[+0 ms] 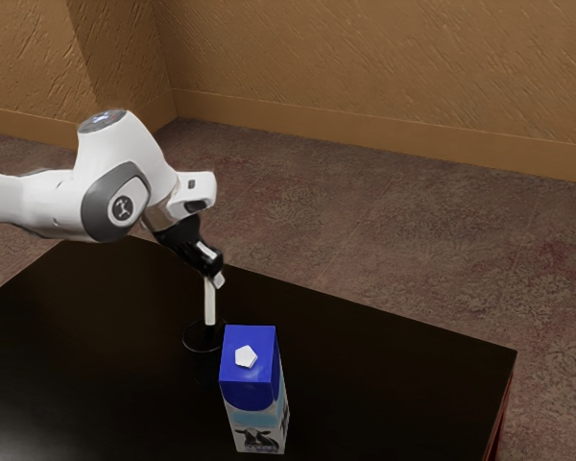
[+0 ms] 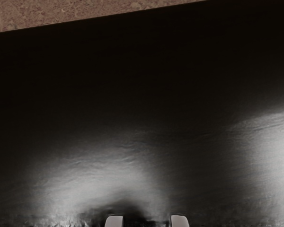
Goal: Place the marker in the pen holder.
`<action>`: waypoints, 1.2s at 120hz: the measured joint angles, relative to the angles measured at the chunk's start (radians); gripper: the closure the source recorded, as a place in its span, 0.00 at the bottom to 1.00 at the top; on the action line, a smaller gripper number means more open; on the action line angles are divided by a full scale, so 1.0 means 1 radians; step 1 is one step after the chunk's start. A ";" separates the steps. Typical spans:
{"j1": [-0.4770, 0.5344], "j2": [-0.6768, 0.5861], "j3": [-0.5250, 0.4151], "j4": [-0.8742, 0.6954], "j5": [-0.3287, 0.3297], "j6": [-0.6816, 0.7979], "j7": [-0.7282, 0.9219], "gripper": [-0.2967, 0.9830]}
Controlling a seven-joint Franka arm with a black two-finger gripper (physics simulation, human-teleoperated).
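The pale-tipped black fingers (image 1: 220,280) are standing open and pointing down, a moderate gap separating them; in the wrist view the two fingers (image 2: 114,221) are showing light grey tips with a dark gap between. They are not gripping anything from both sides there. Just under them in the exterior view, the slim white stick-shaped marker (image 1: 209,302) is standing nearly upright, its upper end reaching up to the fingertips; whether it is touching one of them I cannot tell. Its lower end is meeting the mouth of the black round cup-shaped pen holder (image 1: 184,340), which is sitting below the fingers, but how deep the marker is reaching inside is too dark to read.

Beside the pen holder, lower than the fingers and toward the exterior view's right, a tall blue and white milk carton (image 1: 251,392) with a white cap and a cow picture is standing upright, nearer the camera. The dark glossy counter (image 1: 394,375) is lying beneath all of these, catching pale reflections in the wrist view. Above the fingers, the white and grey arm (image 1: 125,163) is coming in from the exterior view's left. Farther out, a brownish patterned floor (image 1: 413,240) is spreading past the counter's edge, and a tan textured wall (image 1: 384,67) is rising behind it.
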 joint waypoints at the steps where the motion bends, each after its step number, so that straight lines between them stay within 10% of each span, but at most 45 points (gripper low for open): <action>1: 0.000 0.000 0.000 -0.001 0.000 0.000 0.001 0.77; 44: 0.000 0.000 0.002 -0.042 -0.001 -0.001 0.028 0.77; 81: -0.001 0.002 0.001 0.001 0.000 -0.029 0.089 0.37; 109: 0.071 0.031 -0.014 0.649 0.232 -0.554 0.009 0.28; 144: 0.346 0.035 -0.249 0.718 0.284 -0.862 -0.005 0.24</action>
